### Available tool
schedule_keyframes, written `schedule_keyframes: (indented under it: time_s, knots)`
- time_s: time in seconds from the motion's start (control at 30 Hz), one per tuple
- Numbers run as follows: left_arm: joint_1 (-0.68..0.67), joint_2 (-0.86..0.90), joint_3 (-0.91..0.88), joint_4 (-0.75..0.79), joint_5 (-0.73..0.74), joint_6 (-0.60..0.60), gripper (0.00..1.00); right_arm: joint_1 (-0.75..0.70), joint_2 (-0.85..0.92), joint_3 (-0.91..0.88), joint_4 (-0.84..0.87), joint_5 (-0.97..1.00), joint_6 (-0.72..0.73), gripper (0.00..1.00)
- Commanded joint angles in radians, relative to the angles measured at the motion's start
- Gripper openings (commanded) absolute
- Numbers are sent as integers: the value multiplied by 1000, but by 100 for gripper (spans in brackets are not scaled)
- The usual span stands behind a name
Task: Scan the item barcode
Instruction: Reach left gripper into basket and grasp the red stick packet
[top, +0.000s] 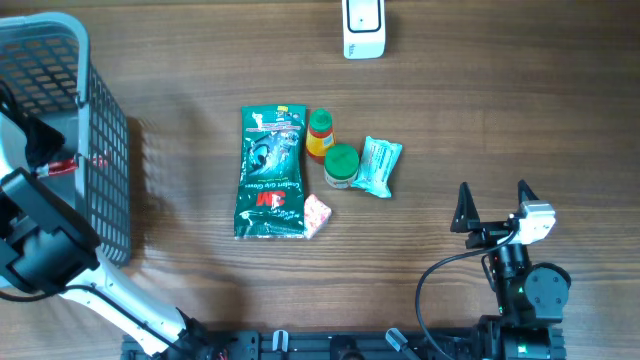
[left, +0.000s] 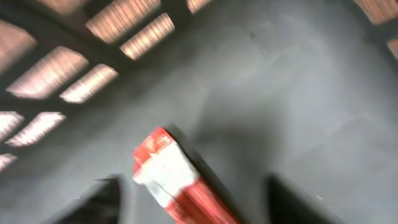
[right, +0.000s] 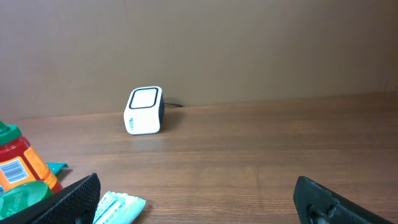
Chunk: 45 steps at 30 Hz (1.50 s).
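My left gripper (left: 198, 199) hangs in the basket (top: 110, 150) at left, jaws apart with a red box (left: 168, 174) lying between them, so my right gripper (top: 493, 195), wide open and empty, is nearer the green pack (top: 270, 172), which lies to its left, long axis near-to-far.

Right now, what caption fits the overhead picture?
Green packet, orange bottle, green-lidded jar and teal pack wait mid-table; white scanner stands beyond them.

Blurred red-and-white item (left: 169, 180), cut off at the lower edge.
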Motion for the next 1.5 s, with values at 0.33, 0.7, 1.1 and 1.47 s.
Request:
schedule_keyframes:
  time_s: [0.33,0.7,1.1,1.47]
  knots:
    - [-36,20,-61,-19,116,-134,100,3,-4,-1,4,-1,2,100]
    - [-43,154,-86,-20,64,-129,93,3,-4,-1,4,-1,2,100]
    - [-44,194,-91,-39,7,-98,4,3,-3,-1,4,-1,2,100]
    - [-44,-121,6,-80,7,-53,4,3,-3,-1,4,-1,2,100]
